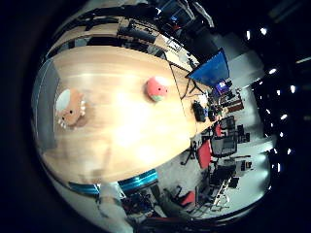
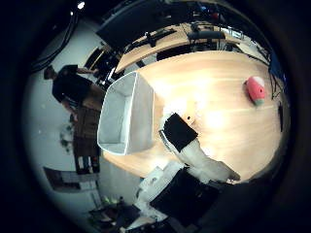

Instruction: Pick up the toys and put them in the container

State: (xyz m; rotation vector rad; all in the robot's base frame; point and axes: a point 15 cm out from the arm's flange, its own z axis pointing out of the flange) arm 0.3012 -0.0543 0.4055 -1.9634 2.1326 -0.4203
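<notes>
A red and pink round toy (image 1: 155,89) lies on the wooden table (image 1: 117,126) toward its far side; it also shows in the thumb side view (image 2: 257,90). A brown and white plush toy (image 1: 70,107) lies on the table near its other end. A pale grey rectangular container (image 2: 121,115) stands open-topped at the table's edge, with nothing seen inside it. My hand (image 2: 194,150) is high above the table, between the container and the red toy, with its white and black fingers (image 2: 179,131) relaxed and nothing between them.
Around the table stand desks with monitors (image 1: 209,68), red and black chairs (image 1: 206,150) and a dark cabinet (image 2: 73,85). The table's edges lie close to the container and the plush toy.
</notes>
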